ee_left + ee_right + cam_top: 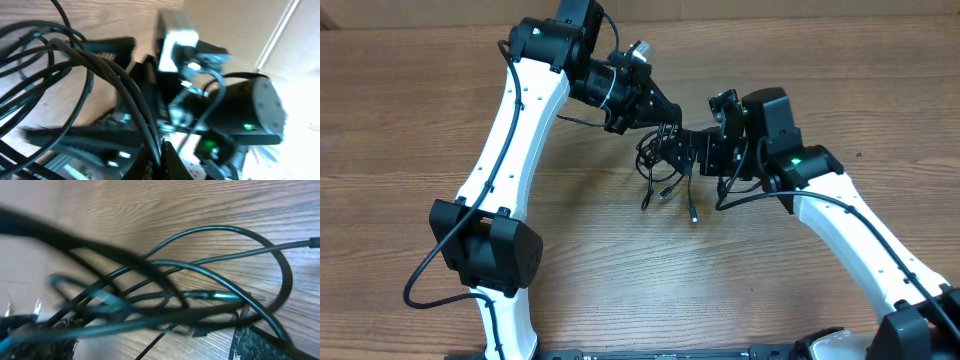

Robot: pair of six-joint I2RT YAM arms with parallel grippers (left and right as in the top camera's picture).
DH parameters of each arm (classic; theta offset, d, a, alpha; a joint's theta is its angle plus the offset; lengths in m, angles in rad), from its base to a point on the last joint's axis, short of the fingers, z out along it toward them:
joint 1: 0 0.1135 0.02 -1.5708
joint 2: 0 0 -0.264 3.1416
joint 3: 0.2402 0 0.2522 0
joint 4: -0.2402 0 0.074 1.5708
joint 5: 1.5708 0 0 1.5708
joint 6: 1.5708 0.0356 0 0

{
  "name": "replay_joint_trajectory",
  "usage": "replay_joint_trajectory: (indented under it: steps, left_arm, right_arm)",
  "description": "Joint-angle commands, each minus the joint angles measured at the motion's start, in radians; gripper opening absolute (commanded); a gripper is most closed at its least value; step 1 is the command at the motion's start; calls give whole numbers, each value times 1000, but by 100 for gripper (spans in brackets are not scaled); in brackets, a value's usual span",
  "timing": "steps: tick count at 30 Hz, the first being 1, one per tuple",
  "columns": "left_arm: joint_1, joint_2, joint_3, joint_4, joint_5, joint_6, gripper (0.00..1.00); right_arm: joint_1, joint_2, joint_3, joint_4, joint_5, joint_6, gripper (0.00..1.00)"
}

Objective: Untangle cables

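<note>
A tangle of thin black cords with small silver plug tips [665, 170] hangs between the two arms above the brown wood-grain table [410, 110], its loose ends drooping. The left gripper [658, 120] is closed, seemingly pinching the cords, though the wrist view is blurred. The right gripper [682, 150] stands wide apart, with cords crossing between its fingers.

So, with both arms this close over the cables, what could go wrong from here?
1. The left gripper is shut on the cables as a bunch, so pulling may tighten the tangle instead of freeing it.
2. Loops lie across the open right gripper and could snag on it.
3. The grippers sit very close and might collide.
</note>
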Motion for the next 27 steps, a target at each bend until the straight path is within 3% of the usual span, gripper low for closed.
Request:
replay_joint_trajectory:
  steps: [1, 12, 20, 27]
  left_arm:
    - [-7, -37, 32, 0, 138, -39, 4]
    - [-5, -37, 32, 3, 230, -52, 4]
    - [24, -37, 32, 23, 239, -52, 4]
    - [92, -37, 32, 27, 278, -51, 4]
  right_arm:
    - [14, 30, 12, 14, 97, 46, 100]
    - [15, 120, 11, -54, 172, 45, 100]
    - [13, 135, 11, -244, 402, 45, 100]
    - [13, 135, 11, -294, 508, 45, 100]
